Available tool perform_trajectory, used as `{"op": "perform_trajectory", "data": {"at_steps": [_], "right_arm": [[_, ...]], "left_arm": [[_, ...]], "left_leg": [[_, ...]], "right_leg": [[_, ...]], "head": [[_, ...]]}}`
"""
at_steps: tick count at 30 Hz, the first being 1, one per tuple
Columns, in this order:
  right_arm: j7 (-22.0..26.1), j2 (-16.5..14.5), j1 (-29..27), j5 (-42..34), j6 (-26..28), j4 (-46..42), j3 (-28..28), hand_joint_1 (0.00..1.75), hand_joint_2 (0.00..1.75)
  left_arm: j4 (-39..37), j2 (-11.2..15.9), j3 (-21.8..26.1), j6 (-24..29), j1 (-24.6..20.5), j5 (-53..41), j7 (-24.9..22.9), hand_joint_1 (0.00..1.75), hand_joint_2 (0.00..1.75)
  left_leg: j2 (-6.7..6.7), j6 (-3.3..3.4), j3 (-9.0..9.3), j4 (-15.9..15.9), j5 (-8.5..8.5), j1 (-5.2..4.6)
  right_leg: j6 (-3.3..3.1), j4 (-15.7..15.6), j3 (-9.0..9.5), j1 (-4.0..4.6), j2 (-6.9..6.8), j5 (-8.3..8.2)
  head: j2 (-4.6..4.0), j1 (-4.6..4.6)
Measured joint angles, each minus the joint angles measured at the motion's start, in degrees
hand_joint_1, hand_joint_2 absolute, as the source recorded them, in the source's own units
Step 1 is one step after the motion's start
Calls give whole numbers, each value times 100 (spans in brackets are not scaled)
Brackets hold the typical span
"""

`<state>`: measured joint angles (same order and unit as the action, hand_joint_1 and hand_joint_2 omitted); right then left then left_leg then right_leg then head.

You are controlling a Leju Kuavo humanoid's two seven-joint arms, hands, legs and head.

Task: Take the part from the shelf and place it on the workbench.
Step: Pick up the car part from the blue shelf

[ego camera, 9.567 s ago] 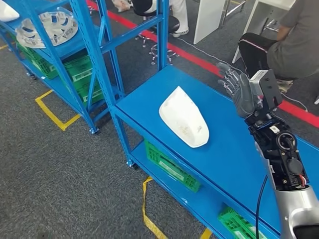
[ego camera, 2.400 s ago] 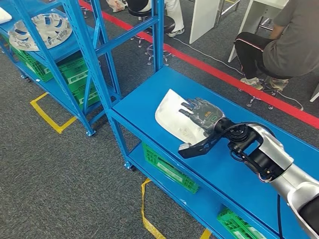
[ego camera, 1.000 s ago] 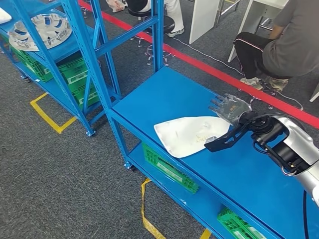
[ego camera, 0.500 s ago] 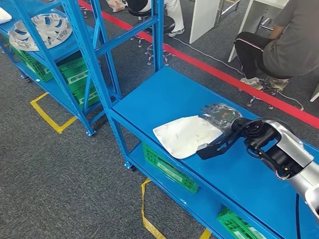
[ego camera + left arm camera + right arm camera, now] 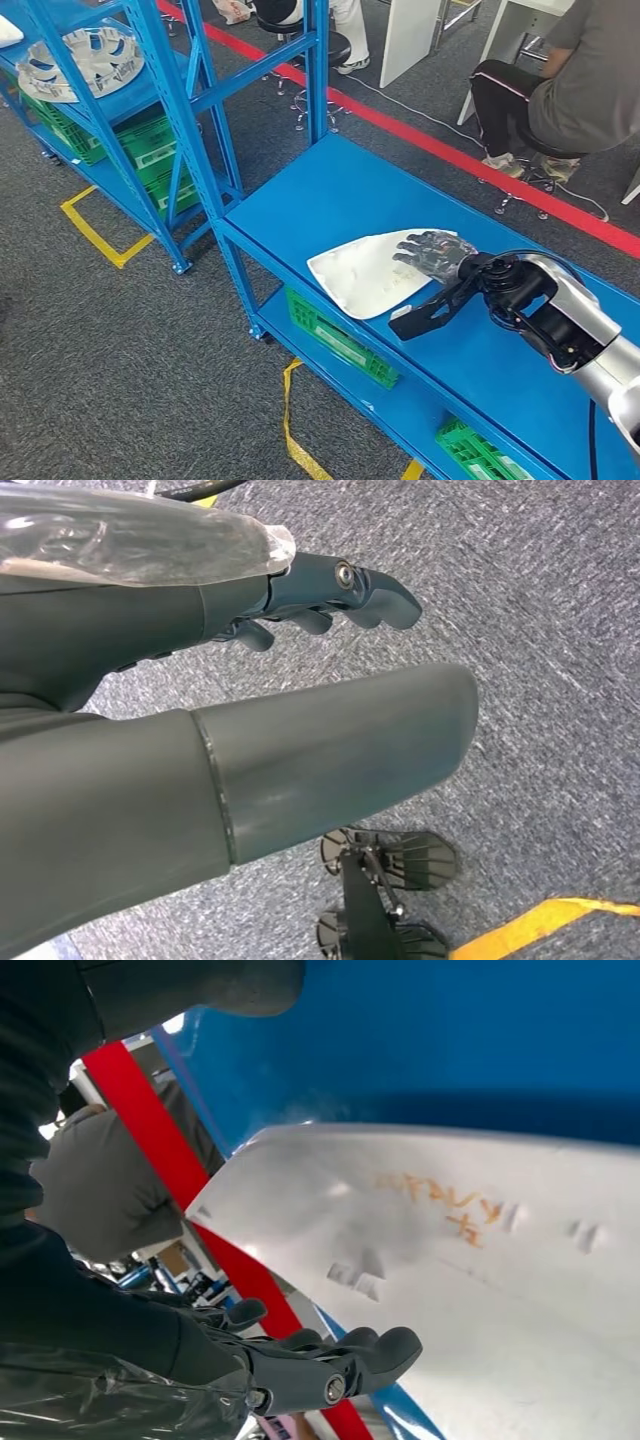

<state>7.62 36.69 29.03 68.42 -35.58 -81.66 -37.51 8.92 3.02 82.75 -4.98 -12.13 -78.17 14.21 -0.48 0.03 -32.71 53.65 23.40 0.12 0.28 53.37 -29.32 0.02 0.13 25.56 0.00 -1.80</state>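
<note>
On the blue shelf top [image 5: 332, 195], the right hand [image 5: 436, 254] lies over the far end of the white part [image 5: 362, 275], its dark fingers [image 5: 411, 250] spread across the part's upper face. The right wrist view shows the thumb and fingers apart with the part's pale surface between them, orange scribbled marks on it; whether the hand actually grips the part or only rests against it cannot be told. The silver right arm [image 5: 573, 320] reaches in from the lower right, just above the shelf surface.

The part lies flat on the shelf top near its front edge, its pointed end toward the shelf's corner post. Below it, on the lower level, sit green crates [image 5: 340, 335].

The left hand [image 5: 226, 720] hangs over grey carpet, fingers [image 5: 362, 585] loosely extended and holding nothing.

Further off, a second blue rack [image 5: 113, 120] carries a white wheel cover [image 5: 79, 62] and more green crates. Yellow tape [image 5: 98, 235] marks the floor, a red line [image 5: 453, 155] runs behind the shelf, and a seated person [image 5: 573, 90] is at the upper right.
</note>
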Motion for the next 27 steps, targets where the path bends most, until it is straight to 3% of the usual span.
{"op": "perform_trajectory", "data": {"at_steps": [27], "right_arm": [[-127, -3, 5, -96, 142, 6, -197, 0, 175]], "left_arm": [[0, -13, 0, 2, -5, -19, -20, 0, 0]], "left_leg": [[0, 0, 0, 0, 0, 0]], "right_leg": [[0, 0, 1, 0, 0, 0]], "head": [[0, 3]]}}
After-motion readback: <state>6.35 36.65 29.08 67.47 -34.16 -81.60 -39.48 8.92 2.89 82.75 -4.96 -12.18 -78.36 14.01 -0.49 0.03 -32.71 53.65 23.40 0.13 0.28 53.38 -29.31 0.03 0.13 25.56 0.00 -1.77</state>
